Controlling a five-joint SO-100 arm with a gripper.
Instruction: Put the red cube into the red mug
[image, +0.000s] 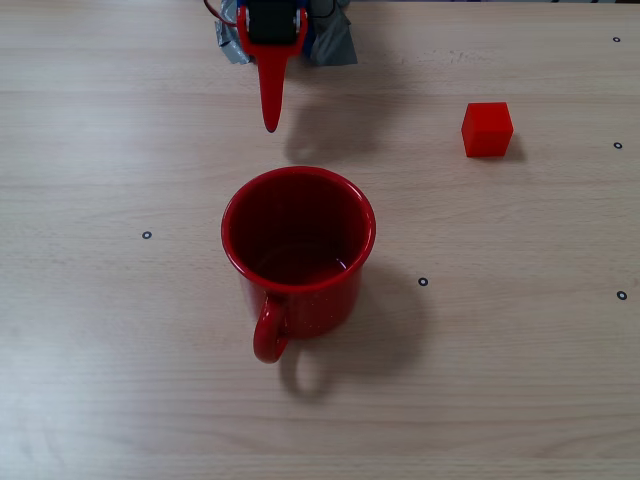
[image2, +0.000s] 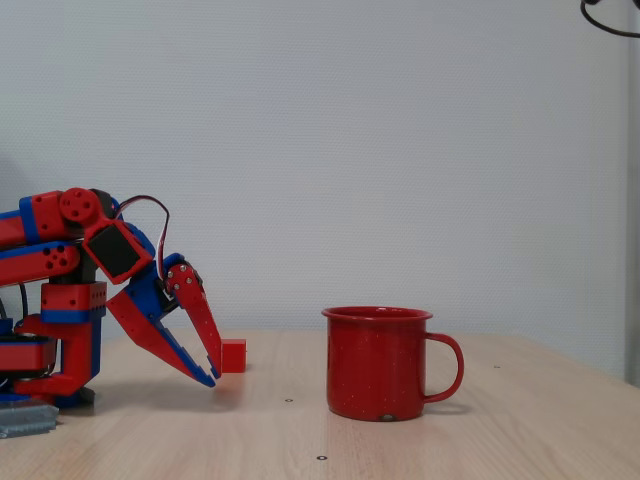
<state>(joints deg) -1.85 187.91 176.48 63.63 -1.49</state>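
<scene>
- The jaws (image2: 210, 375) hung shut and empty in the side-on fixed view, two red-and-blue fingers splayed apart near their roots, tips down close to the desk (image2: 480, 440) but holding nothing. From above, only one tapering red finger (image: 270, 95) showed clearly, pointing toward the mug.
- In the overhead fixed view, going left to right, the jaws stood at top left of centre, the red mug (image: 298, 255) sat mid-desk just below them, and the red cube (image: 487, 129) lay well apart at upper right.
- The red mug stood upright, mouth open and nothing inside, its handle (image: 270, 330) turned toward the camera. Side-on, the same mug (image2: 378, 362) sat right of the jaws.
- The red cube rested flat on the bare desk, clear on every side. Side-on, the cube (image2: 233, 356) seemed to be beside the fingertips, yet the overhead view showed that it was farther off.
- The cube looked light, rigid and matte, so it would likely take a firm squeeze without crushing or slipping.
- Its best hold seemed to be across two opposite flat faces, fingers square to them and centred, since a corner pinch could twist it out.
- The mug's mouth was much wider than the cube, so the drop looked forgiving.
</scene>
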